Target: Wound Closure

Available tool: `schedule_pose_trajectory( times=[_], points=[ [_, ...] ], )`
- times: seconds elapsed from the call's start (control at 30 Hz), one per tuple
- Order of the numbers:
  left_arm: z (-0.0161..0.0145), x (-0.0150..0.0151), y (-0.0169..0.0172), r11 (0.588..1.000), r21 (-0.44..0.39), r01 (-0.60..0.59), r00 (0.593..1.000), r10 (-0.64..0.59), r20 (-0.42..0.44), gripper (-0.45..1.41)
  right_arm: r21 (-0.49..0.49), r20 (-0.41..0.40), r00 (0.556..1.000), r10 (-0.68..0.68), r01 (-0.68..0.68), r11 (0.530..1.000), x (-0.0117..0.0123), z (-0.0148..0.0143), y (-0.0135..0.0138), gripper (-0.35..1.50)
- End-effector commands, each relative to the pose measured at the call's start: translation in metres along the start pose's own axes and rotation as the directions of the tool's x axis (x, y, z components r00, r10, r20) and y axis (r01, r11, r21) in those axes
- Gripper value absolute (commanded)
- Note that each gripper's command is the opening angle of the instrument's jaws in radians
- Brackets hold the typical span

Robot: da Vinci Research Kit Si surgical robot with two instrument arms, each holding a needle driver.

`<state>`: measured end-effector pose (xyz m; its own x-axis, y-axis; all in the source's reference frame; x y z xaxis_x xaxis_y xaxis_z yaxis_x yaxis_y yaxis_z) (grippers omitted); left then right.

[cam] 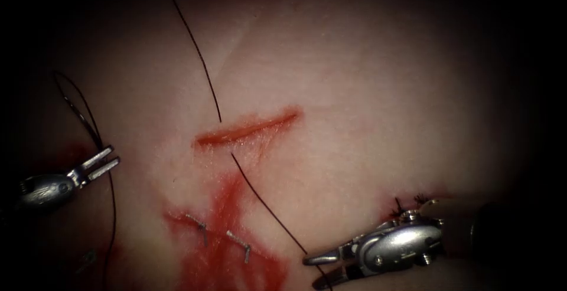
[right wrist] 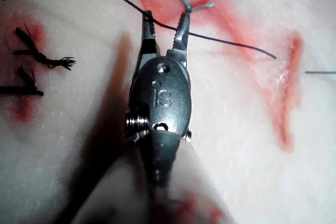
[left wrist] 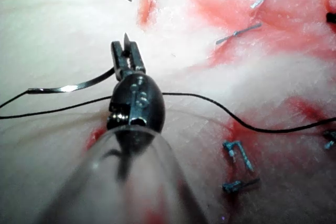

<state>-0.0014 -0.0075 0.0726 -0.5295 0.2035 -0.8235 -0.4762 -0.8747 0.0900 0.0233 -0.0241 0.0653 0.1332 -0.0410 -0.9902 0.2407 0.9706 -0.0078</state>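
Tissue (cam: 366,90) bearing the cut (cam: 248,129), thread (cam: 201,61), red fluid (cam: 230,249)

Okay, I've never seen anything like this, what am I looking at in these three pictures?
A surgical practice robot with two thin arms is stitching a cut in pork-belly tissue. The wide picture looks down from above. The other two come from cameras riding on each arm. The left tool holds the curved needle, out of the tissue, left of the cut. The right tool holds nothing; its open jaws straddle the black thread. Red fluid and blue-grey knotted stitches lie below the cut.
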Motion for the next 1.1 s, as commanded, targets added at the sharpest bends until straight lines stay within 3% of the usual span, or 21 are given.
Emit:
schedule_pose_trajectory(
  times=[0.03,0.1,0.17,0.4,0.57,0.6,0.67,0.87,1.1],
  points=[
    [0.0007,-0.0004,0.0003,1.000,-0.001,0.000,1.000,0.000,-0.001,-0.45,-0.007,-0.005,1.000,-0.011,0.011,1.000,-0.0014,0.0018,0.0018,0.91],
    [0.0006,-0.0004,0.0003,1.000,-0.001,0.000,1.000,0.000,-0.002,-0.45,-0.015,0.003,1.000,-0.008,0.008,1.000,-0.0023,0.0026,0.0033,1.20],
    [0.0006,-0.0004,0.0003,1.000,-0.002,0.000,1.000,0.000,-0.002,-0.45,-0.036,0.018,1.000,-0.007,0.008,0.999,-0.0035,0.0035,0.0048,1.33],
    [0.0004,-0.0005,0.0002,1.000,-0.004,-0.001,1.000,0.001,-0.003,-0.45,-0.030,0.068,0.996,-0.063,0.065,0.997,-0.0079,0.0064,0.0092,1.33],
    [0.0004,-0.0005,0.0002,1.000,-0.004,-0.001,1.000,0.001,-0.003,-0.45,-0.015,0.063,0.995,-0.078,0.079,0.997,-0.0102,0.0084,0.0100,1.30],
    [0.0004,-0.0005,0.0002,1.000,-0.004,-0.001,1.000,0.001,-0.003,-0.45,-0.002,0.061,0.993,-0.101,0.101,0.995,-0.0120,0.0096,0.0100,1.28],
    [0.0003,-0.0005,0.0002,1.000,-0.004,-0.001,1.000,0.001,-0.003,-0.45,0.002,0.063,0.992,-0.113,0.113,0.994,-0.0130,0.0103,0.0100,1.28],
    [0.0003,-0.0006,0.0002,1.000,-0.005,-0.001,1.000,0.001,-0.004,-0.45,0.001,0.070,0.989,-0.129,0.129,0.992,-0.0143,0.0118,0.0106,1.27],
    [0.0002,-0.0006,0.0002,1.000,-0.006,-0.002,1.000,0.002,-0.004,-0.45,-0.004,0.058,0.990,-0.130,0.131,0.991,-0.0136,0.0115,0.0125,1.13]
  ],
)
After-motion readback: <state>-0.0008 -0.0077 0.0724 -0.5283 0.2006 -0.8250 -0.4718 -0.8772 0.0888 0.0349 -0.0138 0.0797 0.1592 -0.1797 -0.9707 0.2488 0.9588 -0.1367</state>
